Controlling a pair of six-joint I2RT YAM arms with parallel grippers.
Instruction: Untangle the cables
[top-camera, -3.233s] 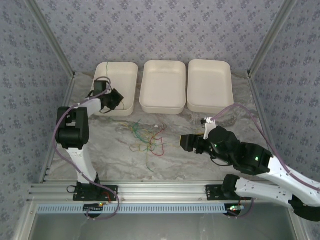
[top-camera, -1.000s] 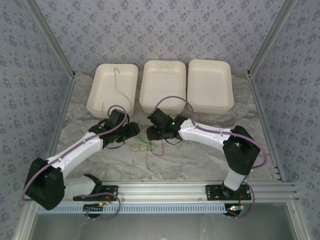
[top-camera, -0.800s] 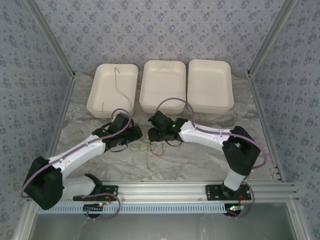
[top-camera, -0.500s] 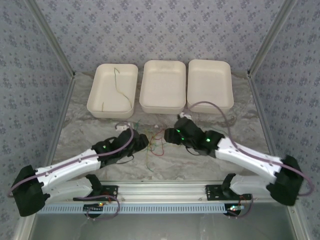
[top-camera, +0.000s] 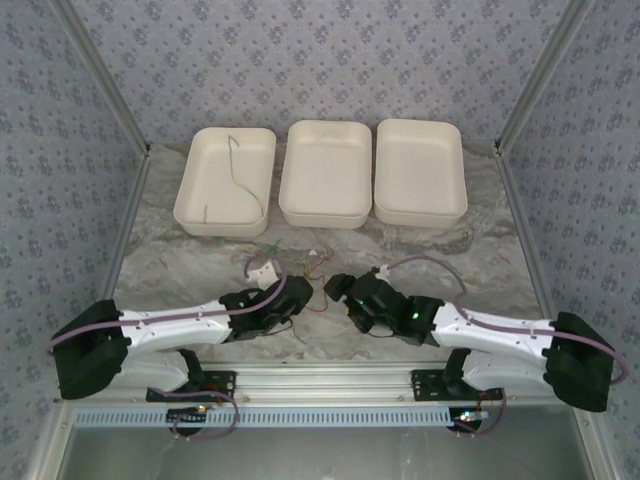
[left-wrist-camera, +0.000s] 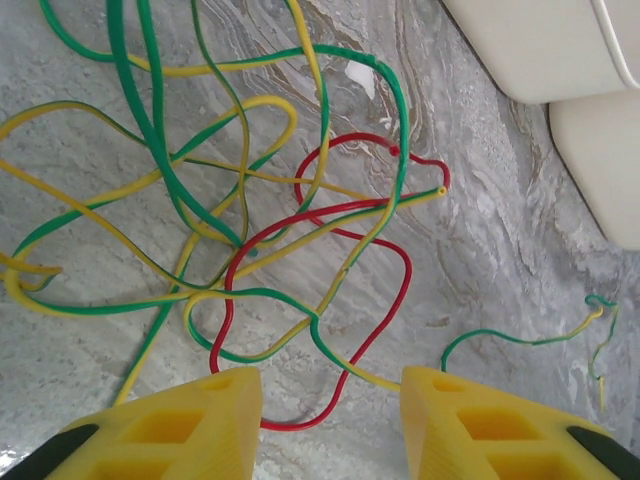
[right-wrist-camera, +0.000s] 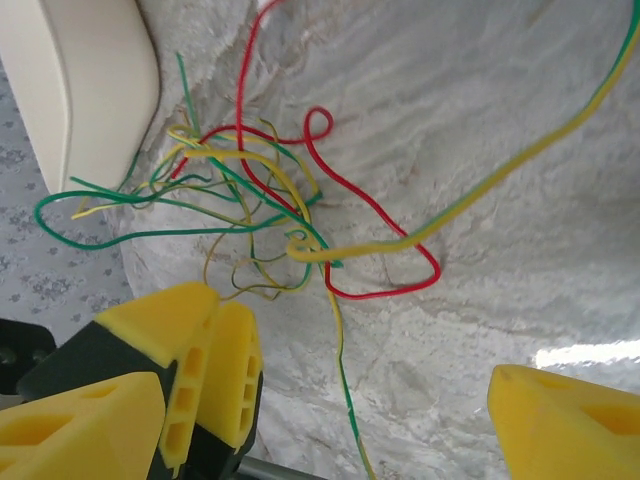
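Change over the last second: both arms have moved back towards the near edge. They now lie low along the near edge. The left gripper (left-wrist-camera: 330, 420) sits at about 7 o'clock of the cables (top-camera: 290, 272), and the right gripper (right-wrist-camera: 375, 420) at about 5 o'clock. Over the same second both pairs of jaws have widened.

The tangle looks little altered. Green, yellow and red strands are still crossed in one knot on the worktop (top-camera: 450, 270), at 6 o'clock of the middle tray (top-camera: 325, 215). One green-yellow cable (top-camera: 235, 165) lies apart in the left tray (top-camera: 255, 195).

Judgement: one strand is sorted and the rest remain. This reads as a fresh approach from the near side, with no pull begun.

Left jaws: partly spread, with a clear gap. The lowest bend of a red loop (left-wrist-camera: 400, 290) lies in that gap at the tips, not pinched. The tips do not touch the worktop.

Right jaws: spread wide. A green-yellow strand (right-wrist-camera: 345, 400) runs between the fingers and touches neither. Nothing is held.
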